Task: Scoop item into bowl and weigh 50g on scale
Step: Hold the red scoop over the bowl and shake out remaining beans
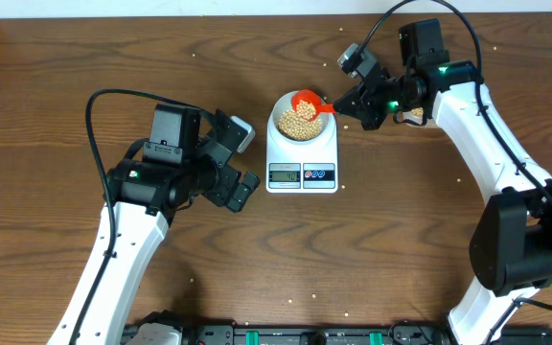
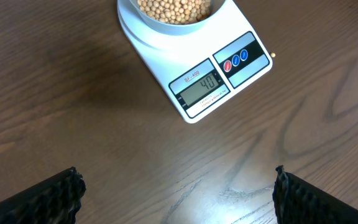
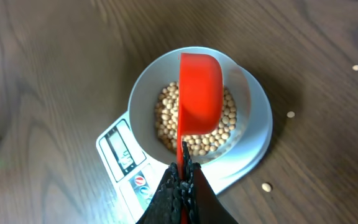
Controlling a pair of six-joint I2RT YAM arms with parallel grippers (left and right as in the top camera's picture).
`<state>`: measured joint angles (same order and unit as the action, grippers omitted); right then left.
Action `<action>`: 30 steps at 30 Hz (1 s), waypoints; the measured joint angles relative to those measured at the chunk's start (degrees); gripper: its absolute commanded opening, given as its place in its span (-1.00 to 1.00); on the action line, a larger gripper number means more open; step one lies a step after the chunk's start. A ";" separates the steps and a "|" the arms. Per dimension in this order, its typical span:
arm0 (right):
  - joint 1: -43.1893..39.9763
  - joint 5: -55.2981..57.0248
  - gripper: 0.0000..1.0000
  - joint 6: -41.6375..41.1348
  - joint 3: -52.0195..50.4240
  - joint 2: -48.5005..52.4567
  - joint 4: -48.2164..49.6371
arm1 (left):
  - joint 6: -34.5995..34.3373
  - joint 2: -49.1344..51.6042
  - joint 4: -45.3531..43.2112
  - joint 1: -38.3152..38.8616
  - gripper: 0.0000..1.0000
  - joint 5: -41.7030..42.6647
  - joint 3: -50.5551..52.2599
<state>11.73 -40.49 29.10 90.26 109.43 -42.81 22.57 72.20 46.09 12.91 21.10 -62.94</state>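
The white scale (image 1: 302,158) stands at the table's middle back, with the pale bowl (image 1: 298,117) on it holding tan beans (image 1: 298,119). My right gripper (image 1: 353,99) is shut on the handle of a red scoop (image 1: 310,101), whose cup is tilted above the bowl (image 3: 199,93). The right wrist view shows the bowl (image 3: 143,99), beans (image 3: 166,118) and scale (image 3: 124,163) below my shut fingers (image 3: 182,177). My left gripper (image 1: 242,163) is open and empty, left of the scale. The left wrist view shows the scale (image 2: 194,74), its display reading about 40, and the bowl (image 2: 166,25).
Loose beans lie on the wood right of the scale (image 3: 266,186), and a few more are scattered near the back and front edges. A container of beans (image 1: 412,115) is mostly hidden behind my right arm. Black hardware runs along the front edge (image 1: 286,335).
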 measured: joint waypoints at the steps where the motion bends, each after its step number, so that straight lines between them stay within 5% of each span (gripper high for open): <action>1: 0.00 -0.02 -0.98 0.15 0.00 0.00 0.00 | 0.00 0.00 0.00 0.00 0.98 0.00 0.00; 30: 0.04 -2.38 -0.98 1.07 0.00 0.00 -0.13 | 0.00 0.00 0.00 0.00 0.98 0.02 0.00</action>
<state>11.77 -42.87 30.17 90.26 109.43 -42.94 22.57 72.20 46.09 12.91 21.12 -62.94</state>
